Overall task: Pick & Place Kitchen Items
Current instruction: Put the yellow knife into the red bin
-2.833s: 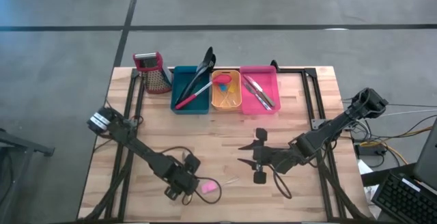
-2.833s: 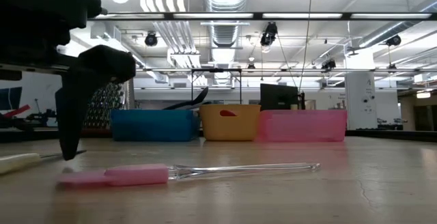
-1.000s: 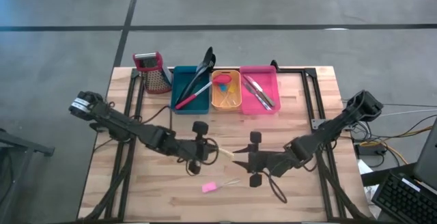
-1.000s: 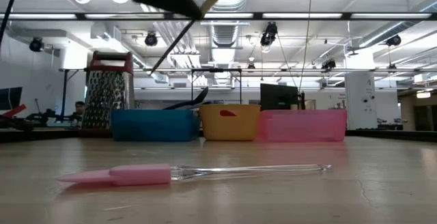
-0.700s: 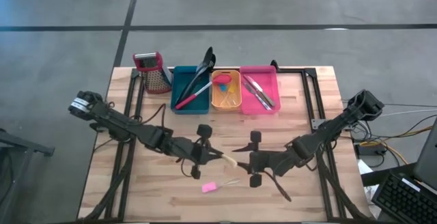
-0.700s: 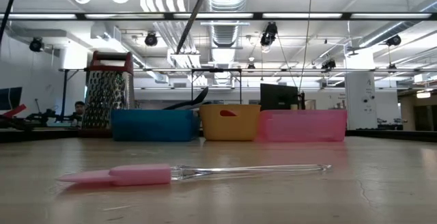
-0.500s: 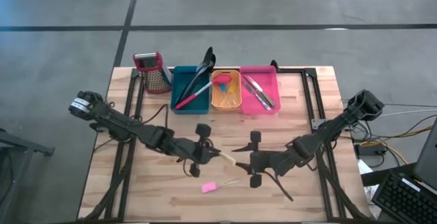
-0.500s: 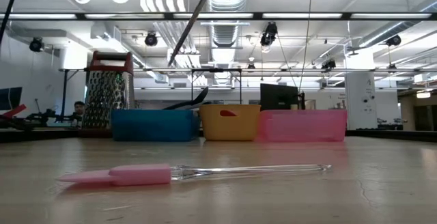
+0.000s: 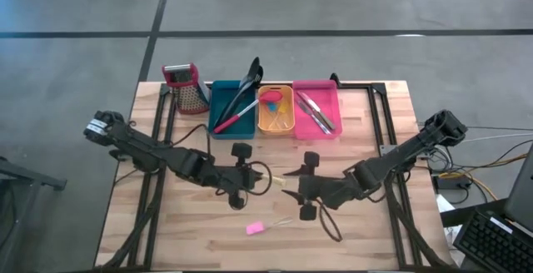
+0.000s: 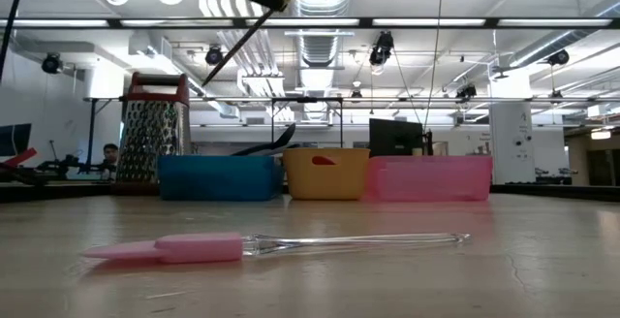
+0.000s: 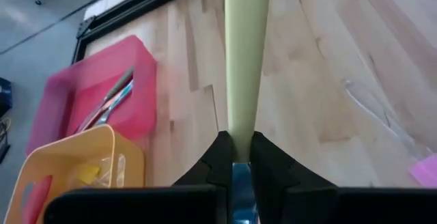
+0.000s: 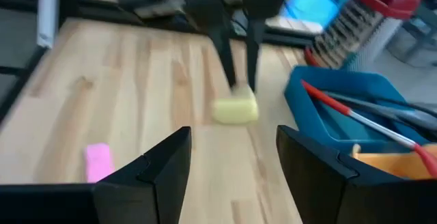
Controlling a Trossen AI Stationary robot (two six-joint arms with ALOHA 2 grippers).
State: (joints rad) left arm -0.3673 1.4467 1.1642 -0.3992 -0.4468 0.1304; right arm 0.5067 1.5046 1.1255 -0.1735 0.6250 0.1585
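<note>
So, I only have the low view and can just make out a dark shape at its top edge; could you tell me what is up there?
Observer: The left gripper is shut on a pale-handled utensil, holding it above the table.
Operator: Thank you. Where is the other arm?
Observer: The right gripper faces that handle's free end with its jaws open, and seems to stop short of it.
Operator: And the pink spatula?
Observer: The pink spatula lies untouched, nearer the table's front edge than both grippers.
</note>
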